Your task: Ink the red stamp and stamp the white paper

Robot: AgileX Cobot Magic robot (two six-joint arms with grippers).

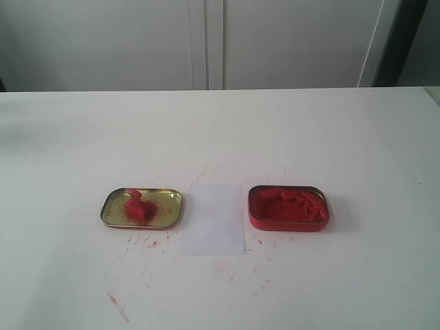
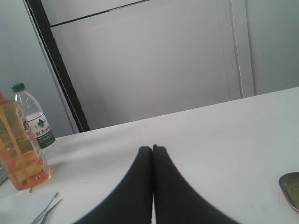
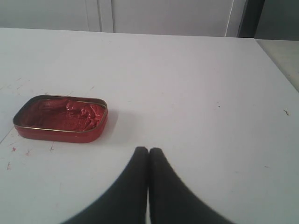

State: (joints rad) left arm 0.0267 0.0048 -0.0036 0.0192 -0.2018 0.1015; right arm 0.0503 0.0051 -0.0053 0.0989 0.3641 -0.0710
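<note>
White cabinet doors (image 1: pixel 206 41) stand behind a pale table (image 1: pixel 220 130) flecked with red smears. Writing shows only in the left wrist view: a clear water bottle (image 2: pixel 35 119) with a green cap wears a green and red label (image 2: pixel 43 130) with white Chinese characters too small to read surely, and beside it stands an orange bottle (image 2: pixel 18 154) of amber liquid. On the table, the red stamp (image 1: pixel 137 205) sits inside a shallow gold lid (image 1: pixel 172 196); the white paper (image 1: pixel 214 218) lies flat just beside that lid, between it and a red tin (image 1: pixel 289 223) of red paste. The left claw (image 2: pixel 152 148) is pressed together on nothing, with the lid's edge in its view. The right claw (image 3: pixel 148 150) is likewise closed and empty, well away from the red tin. How far the stamp lies from either claw cannot be told.
</note>
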